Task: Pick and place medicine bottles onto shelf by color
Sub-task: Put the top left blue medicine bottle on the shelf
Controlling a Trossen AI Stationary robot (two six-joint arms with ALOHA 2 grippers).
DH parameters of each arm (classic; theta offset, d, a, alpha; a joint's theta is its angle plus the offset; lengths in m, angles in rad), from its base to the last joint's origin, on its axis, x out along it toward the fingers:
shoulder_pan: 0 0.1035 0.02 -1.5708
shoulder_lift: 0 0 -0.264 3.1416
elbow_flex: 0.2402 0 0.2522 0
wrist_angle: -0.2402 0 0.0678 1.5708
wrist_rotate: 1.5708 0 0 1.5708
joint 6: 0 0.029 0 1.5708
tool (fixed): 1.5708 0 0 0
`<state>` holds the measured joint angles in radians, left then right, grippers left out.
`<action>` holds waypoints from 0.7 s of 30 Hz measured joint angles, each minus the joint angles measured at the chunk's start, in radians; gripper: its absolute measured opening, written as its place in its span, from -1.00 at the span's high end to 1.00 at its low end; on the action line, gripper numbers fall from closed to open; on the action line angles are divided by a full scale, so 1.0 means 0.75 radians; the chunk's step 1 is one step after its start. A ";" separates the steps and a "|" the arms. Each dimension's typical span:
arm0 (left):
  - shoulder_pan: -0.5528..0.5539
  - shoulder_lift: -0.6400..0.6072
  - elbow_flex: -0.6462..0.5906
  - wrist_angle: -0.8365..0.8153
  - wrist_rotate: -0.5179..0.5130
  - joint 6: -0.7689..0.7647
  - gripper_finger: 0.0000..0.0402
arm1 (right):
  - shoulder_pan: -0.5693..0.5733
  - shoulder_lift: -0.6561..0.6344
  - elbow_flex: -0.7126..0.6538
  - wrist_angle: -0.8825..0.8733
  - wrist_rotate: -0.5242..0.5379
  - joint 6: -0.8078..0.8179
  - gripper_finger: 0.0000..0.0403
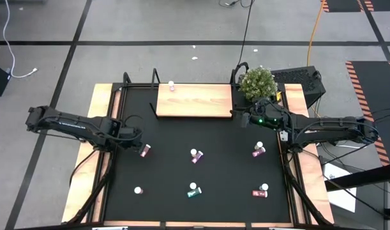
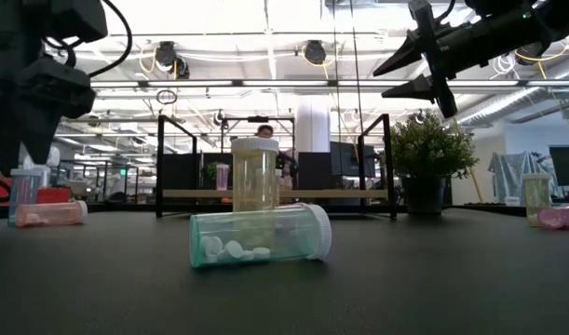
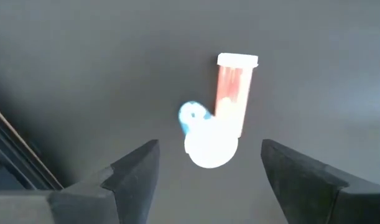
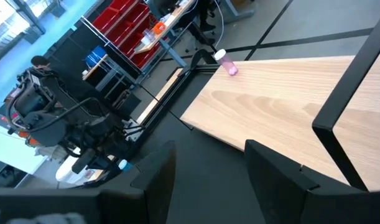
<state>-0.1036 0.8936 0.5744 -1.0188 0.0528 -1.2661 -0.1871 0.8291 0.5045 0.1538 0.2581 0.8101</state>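
Plastic, light and smooth, the upright blue bottle (image 3: pixel 205 134) beside a lying pink one (image 3: pixel 234 93) would roll if knocked; left gripper (image 3: pixel 208 171), fingers wide, should pinch its sides below the cap, while the right gripper (image 4: pixel 205 163) waits, fingers apart, near the shelf (image 4: pixel 283 106).

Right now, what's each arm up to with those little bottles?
Left gripper open over two bottles. Right gripper open, empty, by the shelf. One pink bottle shelved. Nothing blocking.

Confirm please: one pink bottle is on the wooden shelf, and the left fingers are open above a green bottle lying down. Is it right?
Not quite. The bottle lying under the open left fingers is pink, not green, as the left wrist view shows. One pink bottle is indeed on the shelf.
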 joint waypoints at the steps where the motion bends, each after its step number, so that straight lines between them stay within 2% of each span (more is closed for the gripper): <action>1: -0.008 0.006 -0.006 0.010 0.000 -0.001 -0.41 | 0.000 0.000 0.000 0.000 0.000 0.000 0.08; 8: -0.030 0.106 -0.013 0.037 -0.011 0.030 -0.37 | 0.000 0.000 0.000 0.001 0.001 0.004 0.08; 13: -0.030 0.169 -0.014 0.038 -0.011 0.045 -0.19 | 0.000 0.000 0.000 0.005 0.001 0.011 0.08; 21: -0.029 0.167 0.017 0.040 -0.028 0.061 0.03 | 0.000 0.000 0.000 0.010 0.002 0.020 0.08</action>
<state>-0.1249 1.0191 0.5874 -0.9890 0.0320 -1.2205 -0.1871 0.8291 0.5045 0.1616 0.2594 0.8253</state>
